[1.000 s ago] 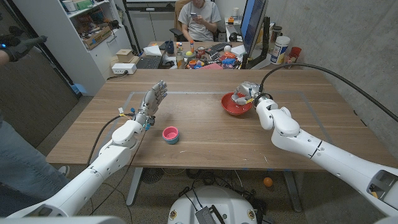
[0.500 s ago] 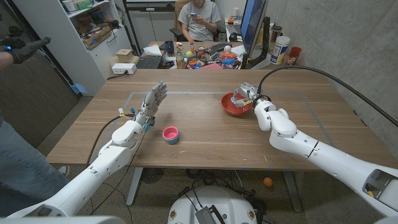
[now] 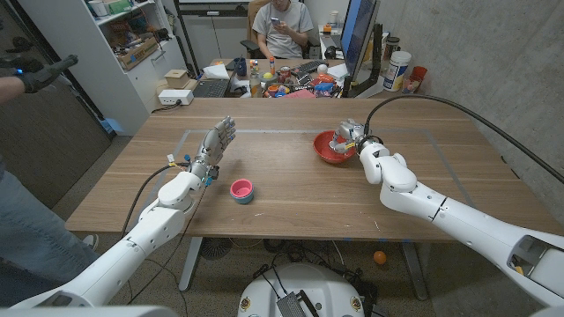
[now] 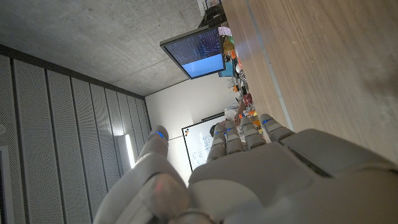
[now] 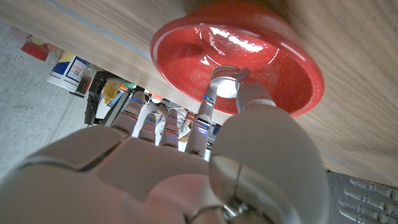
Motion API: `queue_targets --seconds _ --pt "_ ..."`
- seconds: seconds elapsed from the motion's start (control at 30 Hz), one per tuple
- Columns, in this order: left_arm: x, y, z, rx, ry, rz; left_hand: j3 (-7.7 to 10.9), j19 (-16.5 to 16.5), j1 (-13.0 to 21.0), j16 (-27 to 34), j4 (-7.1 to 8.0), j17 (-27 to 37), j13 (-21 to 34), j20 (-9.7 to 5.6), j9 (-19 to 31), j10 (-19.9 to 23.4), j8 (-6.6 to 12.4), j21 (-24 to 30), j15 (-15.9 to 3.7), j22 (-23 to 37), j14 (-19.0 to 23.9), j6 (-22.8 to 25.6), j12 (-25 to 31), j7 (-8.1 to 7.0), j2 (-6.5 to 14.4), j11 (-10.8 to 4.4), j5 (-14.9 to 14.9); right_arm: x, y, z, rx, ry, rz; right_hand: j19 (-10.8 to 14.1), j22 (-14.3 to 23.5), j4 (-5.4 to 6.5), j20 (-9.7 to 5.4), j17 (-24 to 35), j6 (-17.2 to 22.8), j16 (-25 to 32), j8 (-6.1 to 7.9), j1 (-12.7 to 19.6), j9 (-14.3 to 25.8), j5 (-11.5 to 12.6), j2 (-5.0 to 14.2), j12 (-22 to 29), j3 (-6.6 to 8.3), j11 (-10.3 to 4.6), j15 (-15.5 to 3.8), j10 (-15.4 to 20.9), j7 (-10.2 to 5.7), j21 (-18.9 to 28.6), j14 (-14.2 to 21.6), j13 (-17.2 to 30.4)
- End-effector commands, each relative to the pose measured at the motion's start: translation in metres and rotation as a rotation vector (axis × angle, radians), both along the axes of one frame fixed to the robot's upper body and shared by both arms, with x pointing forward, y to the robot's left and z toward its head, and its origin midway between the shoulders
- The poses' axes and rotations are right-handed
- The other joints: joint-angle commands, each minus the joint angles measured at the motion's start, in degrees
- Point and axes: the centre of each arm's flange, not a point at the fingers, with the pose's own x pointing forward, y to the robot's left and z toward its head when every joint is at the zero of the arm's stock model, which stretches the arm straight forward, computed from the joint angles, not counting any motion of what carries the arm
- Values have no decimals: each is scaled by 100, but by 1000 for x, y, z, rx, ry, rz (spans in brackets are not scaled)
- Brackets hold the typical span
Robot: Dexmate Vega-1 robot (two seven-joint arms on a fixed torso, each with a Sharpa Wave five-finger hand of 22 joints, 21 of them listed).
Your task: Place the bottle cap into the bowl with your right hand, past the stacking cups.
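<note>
A small white bottle cap (image 5: 224, 84) is pinched between the thumb and a fingertip of my right hand (image 5: 186, 168), just above the inside of the red bowl (image 5: 305, 81). In the head view the right hand (image 3: 352, 132) hangs over the bowl (image 3: 328, 157) at the table's far right of centre, and the cap is too small to make out there. The stacking cups (image 3: 241, 190), pink nested in blue, stand near the table's middle front, to the left of the bowl. My left hand (image 3: 214, 145) stands on its edge, fingers apart, holding nothing; its palm (image 4: 249, 174) faces the wrist camera.
Behind the table a person (image 3: 280, 31) sits at a cluttered desk (image 3: 282, 84) with a monitor (image 3: 359, 35). A shelf unit (image 3: 123, 44) stands at the back left. A person's gloved hand (image 3: 35, 72) reaches in at the left edge.
My right forearm has shifted slightly left and toward the bowl. The hand stays over the bowl with the cap. The left arm has not moved.
</note>
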Motion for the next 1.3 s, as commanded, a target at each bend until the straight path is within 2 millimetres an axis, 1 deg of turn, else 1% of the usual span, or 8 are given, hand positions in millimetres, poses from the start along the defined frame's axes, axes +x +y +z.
queue_targets --seconds 0.03,0.27,0.57,0.8,0.9,1.07,1.2,1.3 --pt "0 0 -2 -3 4 3 19 -18 70 38 -18 13 24 -2 30 1 17 34 24 16 -35 48 24 -20 8 -14 11 9 -7 -5 9 20 -32 -181 26 -8 -2 15 406 2 52 27 -24 48 -73 6 53 6 -8 -94 -255 -17 -170 -15" --pt "1 -2 -1 -2 4 4 18 -19 73 37 -17 13 24 -1 30 4 17 35 25 16 -39 50 25 -19 8 -14 10 11 -9 -7 11 54 -50 -281 23 -1 60 12 563 42 70 24 -73 54 -98 24 69 -49 -69 -124 -312 -6 -206 -35" --pt "1 -5 0 2 7 1 16 -20 75 39 -16 13 24 -6 30 19 17 35 21 16 -35 51 31 -22 10 -6 9 11 -8 -11 13 68 -49 -353 24 24 99 10 211 97 -150 -9 -149 56 -119 48 87 -44 -86 -140 -463 25 -177 -55" --pt "2 -6 -1 5 10 -3 17 -22 79 41 -15 13 24 -3 30 30 19 36 15 16 -29 60 35 -21 13 -24 9 7 -6 -11 7 82 -50 -461 28 60 104 10 -709 123 -695 -122 -282 52 -162 38 100 -11 -44 -337 -530 52 -203 -66" --pt "3 -7 -2 6 12 -4 17 -19 80 41 -15 13 24 2 30 30 19 37 17 16 -29 61 34 -30 15 -18 9 6 -7 -11 8 77 -47 -498 28 68 108 9 -1017 122 -849 -169 -308 51 -190 39 90 16 -24 -413 -501 55 -227 -66" --pt "3 -7 -2 11 15 -6 17 -22 82 40 -15 13 24 8 30 32 20 36 18 16 -30 65 34 -34 16 -31 9 4 -7 -9 8 76 -44 -550 30 73 110 11 -1622 125 -1039 -252 -344 58 -259 43 61 74 25 -523 -432 60 -259 -66" --pt "3 -8 -2 13 14 -7 17 -22 83 40 -14 14 25 15 30 26 19 37 14 17 -30 65 32 -32 17 -32 9 2 -6 -7 10 68 -44 -614 31 65 114 17 -2024 132 -1070 -285 -360 71 -299 56 54 94 35 -558 -373 53 -275 -64" --pt "3 -8 -1 15 14 -7 17 -24 84 41 -14 14 25 14 30 31 20 36 13 17 -26 67 34 -34 19 -21 8 -1 -6 -6 17 38 -38 -620 33 77 113 21 -2040 174 -1025 -313 -362 79 -299 83 50 62 8 -511 -394 60 -178 -61"
